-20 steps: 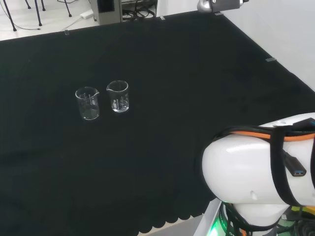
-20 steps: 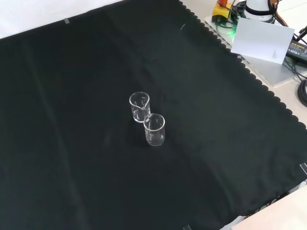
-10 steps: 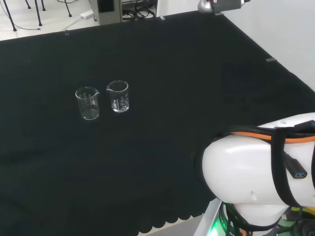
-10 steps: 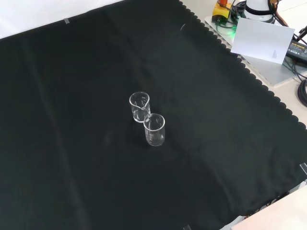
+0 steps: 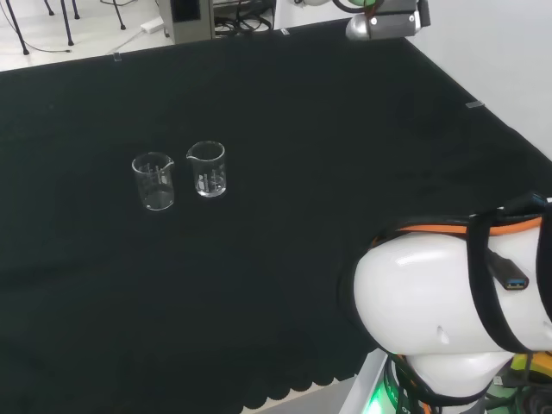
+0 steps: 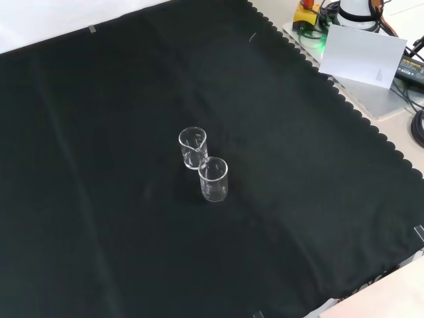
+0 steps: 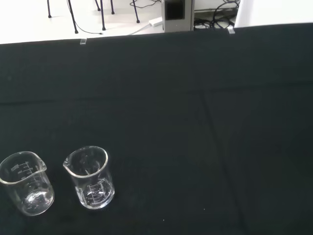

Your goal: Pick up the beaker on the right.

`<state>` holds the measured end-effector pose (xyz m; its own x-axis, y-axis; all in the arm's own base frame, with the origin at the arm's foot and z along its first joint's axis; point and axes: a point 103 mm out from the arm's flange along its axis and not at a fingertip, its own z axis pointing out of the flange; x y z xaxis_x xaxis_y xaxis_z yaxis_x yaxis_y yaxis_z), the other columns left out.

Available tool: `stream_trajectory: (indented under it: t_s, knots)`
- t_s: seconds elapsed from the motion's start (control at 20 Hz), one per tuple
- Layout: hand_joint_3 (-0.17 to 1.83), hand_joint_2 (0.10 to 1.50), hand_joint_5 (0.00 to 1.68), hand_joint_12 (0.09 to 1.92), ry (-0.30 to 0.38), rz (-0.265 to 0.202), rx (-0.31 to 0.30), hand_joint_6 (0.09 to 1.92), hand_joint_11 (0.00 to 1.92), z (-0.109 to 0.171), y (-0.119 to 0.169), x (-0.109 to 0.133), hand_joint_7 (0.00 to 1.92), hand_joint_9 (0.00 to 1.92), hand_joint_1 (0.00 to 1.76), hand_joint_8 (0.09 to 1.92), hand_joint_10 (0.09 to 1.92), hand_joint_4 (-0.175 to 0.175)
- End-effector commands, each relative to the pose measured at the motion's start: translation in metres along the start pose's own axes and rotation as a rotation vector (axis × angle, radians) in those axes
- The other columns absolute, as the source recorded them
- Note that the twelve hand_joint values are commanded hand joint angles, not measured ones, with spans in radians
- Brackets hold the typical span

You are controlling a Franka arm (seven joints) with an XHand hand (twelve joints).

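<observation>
Two clear spouted glass beakers (image 5: 182,180) upright on blk cloth (image 5: 302,129).

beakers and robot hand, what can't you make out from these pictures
- Printed scale marks on the right beaker and the left beaker: too small to read in the head view and the front view.
- Whether either beaker holds clear liquid: the glass is transparent against the black cloth, so it cannot be told.
- Whether the two beakers touch: in the front view their outlines overlap.

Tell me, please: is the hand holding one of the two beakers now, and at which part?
Nothing is held. Both beakers stand free on the black cloth, with nothing touching them.
</observation>
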<state>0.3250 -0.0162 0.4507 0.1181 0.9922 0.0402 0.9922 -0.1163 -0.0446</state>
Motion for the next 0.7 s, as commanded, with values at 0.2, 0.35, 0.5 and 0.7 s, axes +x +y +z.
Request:
stream_trajectory:
  t_s: [0.2,0.35,0.5,0.7]
  knots:
    - [-0.17,1.17,0.29,1.06,0.095,-0.028,-0.007,0.09,0.0,0.07,0.079,-0.01,0.22,0.25,0.62,0.6,0.72,-0.023]
    - [-0.17,1.14,0.29,1.07,0.115,-0.043,0.007,0.09,0.0,0.094,0.102,-0.007,0.24,0.27,0.66,0.61,0.72,-0.025]
    - [-0.17,1.12,0.3,1.08,0.141,-0.051,0.03,0.09,0.0,0.117,0.118,-0.005,0.25,0.27,0.66,0.62,0.71,-0.026]
    - [-0.17,1.08,0.31,1.08,0.146,-0.066,0.05,0.09,0.0,0.14,0.131,-0.001,0.25,0.27,0.63,0.62,0.71,-0.023]
